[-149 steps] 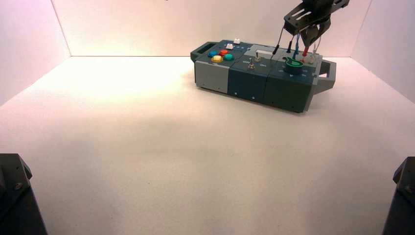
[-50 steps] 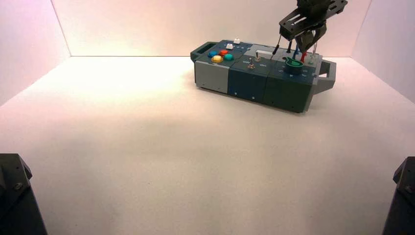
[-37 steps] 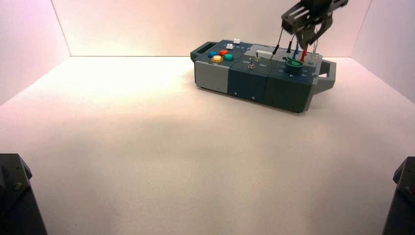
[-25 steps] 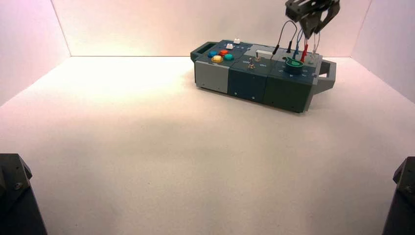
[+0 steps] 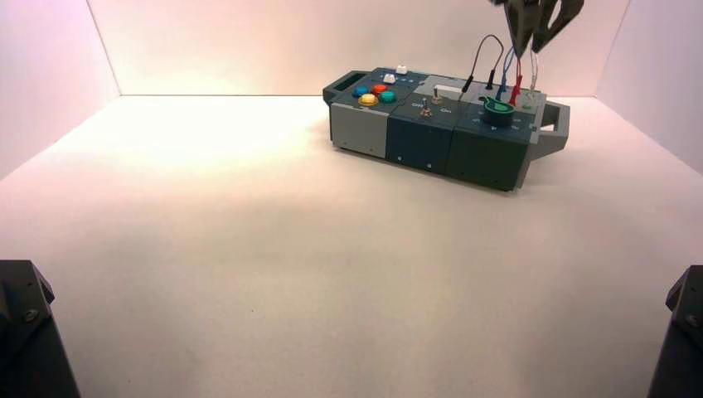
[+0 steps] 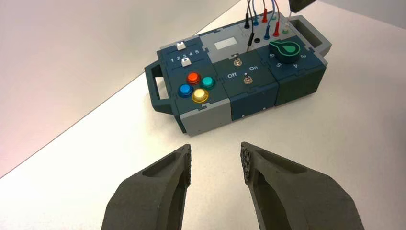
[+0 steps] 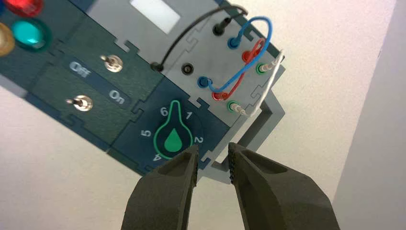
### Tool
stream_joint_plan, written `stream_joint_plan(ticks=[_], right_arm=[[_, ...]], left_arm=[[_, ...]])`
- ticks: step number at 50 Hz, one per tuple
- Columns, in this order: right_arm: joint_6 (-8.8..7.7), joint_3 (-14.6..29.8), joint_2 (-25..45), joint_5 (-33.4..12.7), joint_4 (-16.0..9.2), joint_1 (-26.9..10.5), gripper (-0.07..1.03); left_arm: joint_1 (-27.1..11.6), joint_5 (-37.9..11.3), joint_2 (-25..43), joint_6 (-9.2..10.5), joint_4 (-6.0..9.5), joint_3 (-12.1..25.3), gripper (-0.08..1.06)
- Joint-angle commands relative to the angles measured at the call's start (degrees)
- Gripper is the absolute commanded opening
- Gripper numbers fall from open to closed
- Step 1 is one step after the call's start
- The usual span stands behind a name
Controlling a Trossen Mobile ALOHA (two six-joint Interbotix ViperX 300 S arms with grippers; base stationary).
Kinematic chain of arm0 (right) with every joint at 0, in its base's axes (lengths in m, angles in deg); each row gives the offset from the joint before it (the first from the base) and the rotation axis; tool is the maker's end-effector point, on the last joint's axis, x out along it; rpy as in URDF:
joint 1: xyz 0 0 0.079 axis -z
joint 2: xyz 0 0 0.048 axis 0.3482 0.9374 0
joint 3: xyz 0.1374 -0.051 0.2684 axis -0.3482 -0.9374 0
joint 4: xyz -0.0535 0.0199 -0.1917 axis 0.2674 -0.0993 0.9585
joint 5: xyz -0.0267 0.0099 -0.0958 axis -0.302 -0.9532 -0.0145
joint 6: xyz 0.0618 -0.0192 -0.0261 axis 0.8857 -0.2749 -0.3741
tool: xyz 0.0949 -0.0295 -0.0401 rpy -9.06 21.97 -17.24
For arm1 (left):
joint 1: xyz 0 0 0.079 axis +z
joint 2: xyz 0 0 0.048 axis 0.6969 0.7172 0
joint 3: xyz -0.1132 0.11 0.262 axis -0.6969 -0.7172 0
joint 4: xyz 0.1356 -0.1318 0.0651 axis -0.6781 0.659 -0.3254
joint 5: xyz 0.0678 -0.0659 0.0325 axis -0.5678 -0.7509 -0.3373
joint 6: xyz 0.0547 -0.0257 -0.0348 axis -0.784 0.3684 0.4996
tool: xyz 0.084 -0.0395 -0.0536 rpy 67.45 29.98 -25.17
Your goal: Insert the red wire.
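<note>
left gripper (image 6: 215, 160) lower centre of its wrist view, parked, fingers apart, empty | box (image 5: 414, 133) upper centre of high view | red wire (image 7: 238, 76) upper centre of right wrist view, both plugs apparently seated; light, limp lead, so grip the stiff plug | right gripper (image 5: 537, 33) top right, narrow gap, empty

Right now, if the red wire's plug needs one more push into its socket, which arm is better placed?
Right. The right gripper hangs open just above the red wire; the left gripper sits back, well short of the box.
</note>
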Motion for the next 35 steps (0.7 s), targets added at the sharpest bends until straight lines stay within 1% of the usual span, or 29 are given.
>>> stream_joint_plan(ticks=[1, 7, 8, 17, 28, 35], right_arm=[[-0.35, 0.0, -3.5, 0.1, -0.2, -0.1, 0.35], [-1.32, -1.6, -4.5, 0.1, -0.2, -0.1, 0.34], [-1.58, -2.5, -4.9, 0.1, -0.2, -0.1, 0.34], [-1.58, -5.6, -6.0, 0.7, 0.0, -0.1, 0.31], [-1.49, -7.3, -6.8, 0.7, -0.4, -0.1, 0.31], [-1.32, -8.4, -7.6, 2.4, -0.6, -0.1, 0.31]], left_arm=[[0.2, 0.3, -0.4, -0.35, -0.09, 1.1, 0.56], [1.2, 0.5, -0.2, -0.35, -0.09, 1.1, 0.56], [1.9, 0.8, 0.1, -0.35, -0.09, 1.0, 0.56], [3.1, 1.5, 1.4, -0.35, -0.09, 0.8, 0.56], [3.6, 2.1, 3.8, -0.35, -0.09, 0.9, 0.56], [3.5, 2.1, 4.7, -0.35, -0.09, 0.8, 0.56]])
